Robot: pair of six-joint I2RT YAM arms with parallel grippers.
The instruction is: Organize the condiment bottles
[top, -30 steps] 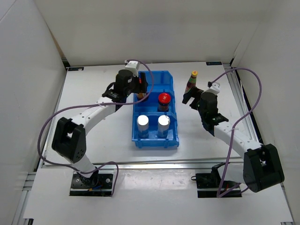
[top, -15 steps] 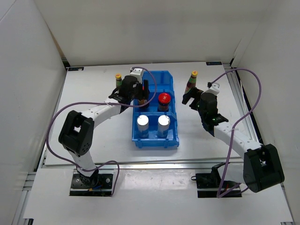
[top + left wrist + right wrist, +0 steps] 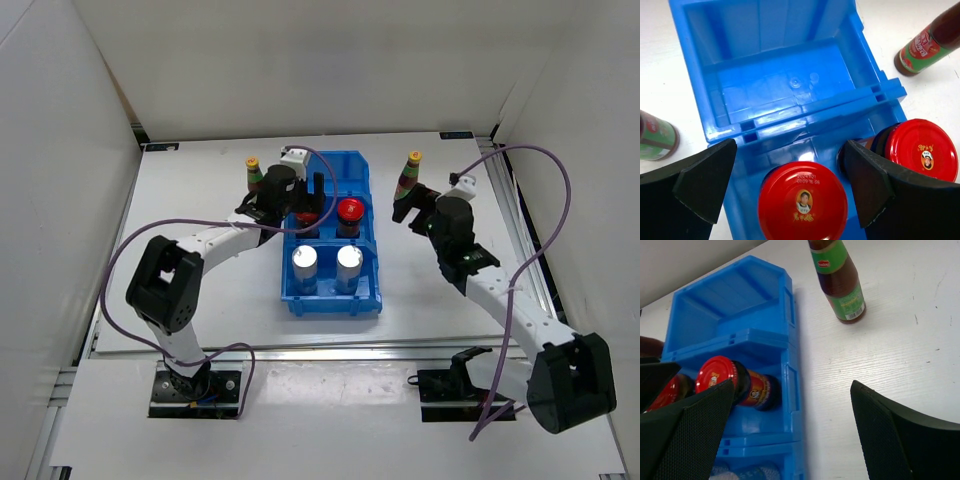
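The left claw [image 3: 790, 187] hangs wide open over a red-lidded jar [image 3: 802, 201] in the bin's [image 3: 355, 175] middle row, holding nothing. The right claw [image 3: 790, 432], also wide and empty, faces a slim bottle [image 3: 837, 282] standing on the tabletop [image 3: 200, 290], likely next. White bottles [image 3: 304, 262] fill the near row.

Left gripper [image 3: 790, 185]: formerly closed on a red-lidded jar [image 3: 802, 201] over the bin's [image 3: 362, 180] middle-left compartment; jaws now spread wide either side of that jar, which stands in the compartment beside the second jar [image 3: 921, 149]. Left arm elbow has swung from far left of the table toward the bin, exposing 1 yellow-capped bottle [image 3: 254, 173] left of the bin. Right gripper [image 3: 790, 430] has shifted slightly to the right, nearer the right-hand bottle [image 3: 409, 174].
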